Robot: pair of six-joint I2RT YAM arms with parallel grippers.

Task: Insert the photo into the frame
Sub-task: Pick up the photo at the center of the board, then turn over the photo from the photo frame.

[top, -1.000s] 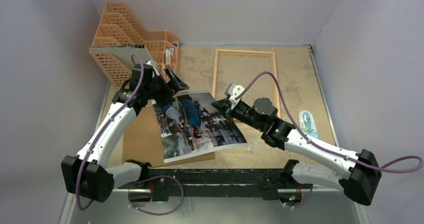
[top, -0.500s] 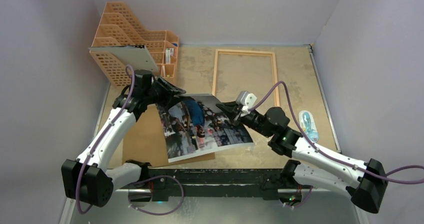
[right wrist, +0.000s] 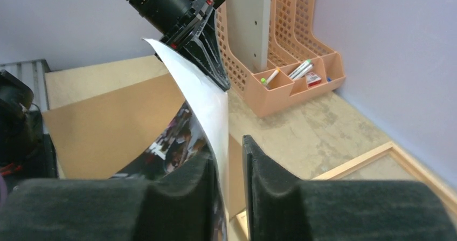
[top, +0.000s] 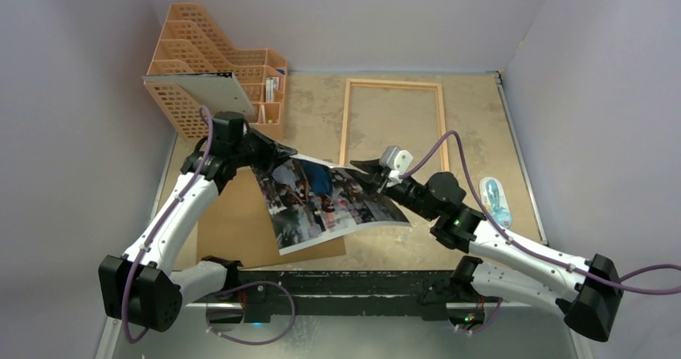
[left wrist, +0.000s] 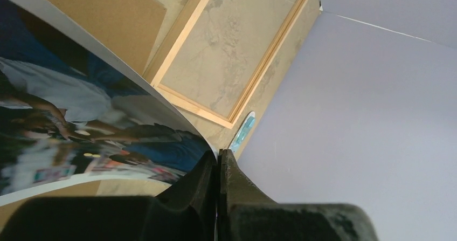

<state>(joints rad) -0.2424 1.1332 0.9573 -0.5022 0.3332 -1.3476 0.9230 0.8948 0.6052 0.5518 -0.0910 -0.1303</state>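
Where the two arms meet over the near half of the table [top: 474, 134], the photo [top: 333, 202] hangs clear of the surface, bowed in a shallow arch with its printed side up. The left gripper [left wrist: 219, 157] pinches its far-left corner tight. The right gripper [right wrist: 229, 160] has its pads slightly parted around the opposite edge; the sheet leans on one pad, with a gap to the other. A flat brown board [top: 233, 222] lies beneath. Farther back, apart from the photo, the frame [top: 345, 118] lies flat, thin pale wood with mottled beige tabletop on either side. An orange lattice rack [top: 193, 38] stands in the far-left corner against plain lilac walls.
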